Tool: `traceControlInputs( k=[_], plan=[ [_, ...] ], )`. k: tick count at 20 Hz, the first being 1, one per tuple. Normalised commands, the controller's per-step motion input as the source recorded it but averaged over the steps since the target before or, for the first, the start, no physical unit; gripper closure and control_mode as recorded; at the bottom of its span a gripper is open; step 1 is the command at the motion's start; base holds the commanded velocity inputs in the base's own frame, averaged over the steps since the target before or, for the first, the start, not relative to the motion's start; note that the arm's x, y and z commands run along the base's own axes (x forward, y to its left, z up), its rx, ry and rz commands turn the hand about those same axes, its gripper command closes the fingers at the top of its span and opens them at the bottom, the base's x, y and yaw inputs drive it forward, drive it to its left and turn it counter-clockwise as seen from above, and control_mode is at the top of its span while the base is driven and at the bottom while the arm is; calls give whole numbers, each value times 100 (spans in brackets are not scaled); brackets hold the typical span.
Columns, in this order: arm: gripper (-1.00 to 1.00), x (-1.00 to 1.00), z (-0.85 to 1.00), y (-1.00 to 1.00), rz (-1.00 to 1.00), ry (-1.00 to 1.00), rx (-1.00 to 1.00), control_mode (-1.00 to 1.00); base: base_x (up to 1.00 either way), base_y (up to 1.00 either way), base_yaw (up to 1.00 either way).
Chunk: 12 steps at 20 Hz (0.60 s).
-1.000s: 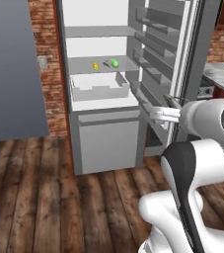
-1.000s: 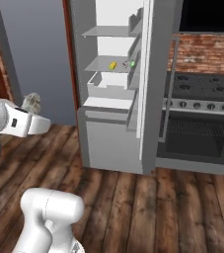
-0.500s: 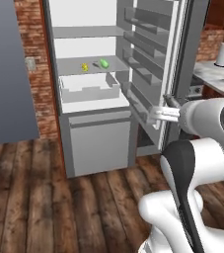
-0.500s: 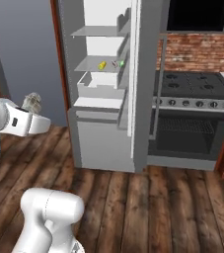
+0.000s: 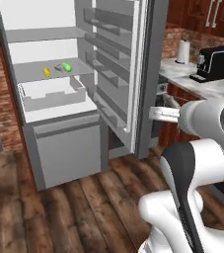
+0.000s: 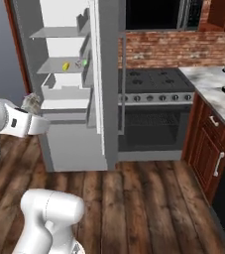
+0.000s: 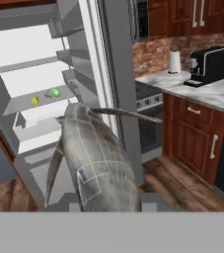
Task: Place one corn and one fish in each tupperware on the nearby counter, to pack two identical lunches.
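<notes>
Fish in hand: grey fish (image 7: 96,163) sits clamped between the fingers of the gripper (image 7: 103,207), filling the lower middle of the hand view; in the right base view the gripper (image 6: 32,101) shows at 9 o'clock with a small grey shape at its tip.
Hand state: clenched on the fish, jaws held well apart by its body.
Fish axis: long axis runs along the gripper's reach, away from the camera; the thin tail (image 7: 128,114) points toward 3 o'clock in the hand view, toward the stove side, and the broad body lies nearest the fingers.
Other fish: small grey piece (image 5: 58,67) lies on the fridge shelf (image 5: 29,74) between the two cobs.
Corn: yellow cob (image 5: 46,72) and green cob (image 5: 67,66) rest on that shelf, at 10 o'clock in the left base view, well apart from the gripper.
Counter: marbled worktop (image 7: 202,91) with coffee machine (image 7: 208,64) and paper towel roll (image 7: 174,62) lies at 2 o'clock in the hand view; no tupperware can be made out on it.
Risk, collision: open fridge door (image 5: 133,74) stands just beside the arm's path, so a swing toward the counter may clip the door edge or knock the long tail.
Risk, slip: the grip appears to be near one end, so the fish may pivot or drop during travel.
Risk, placement: with the trays unseen, the fish could be set down in the wrong spot.
</notes>
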Motion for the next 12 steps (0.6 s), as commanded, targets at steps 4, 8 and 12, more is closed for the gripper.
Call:
traceControlInputs(
  k=[4,8,12],
  plan=[
    [100,0,0,0,0,0,0,100,-18,-3,-55],
    [100,0,0,0,0,0,0,100,-11,-9,-56],
    [100,0,0,0,0,0,0,100,-10,-10,-57]
  ],
)
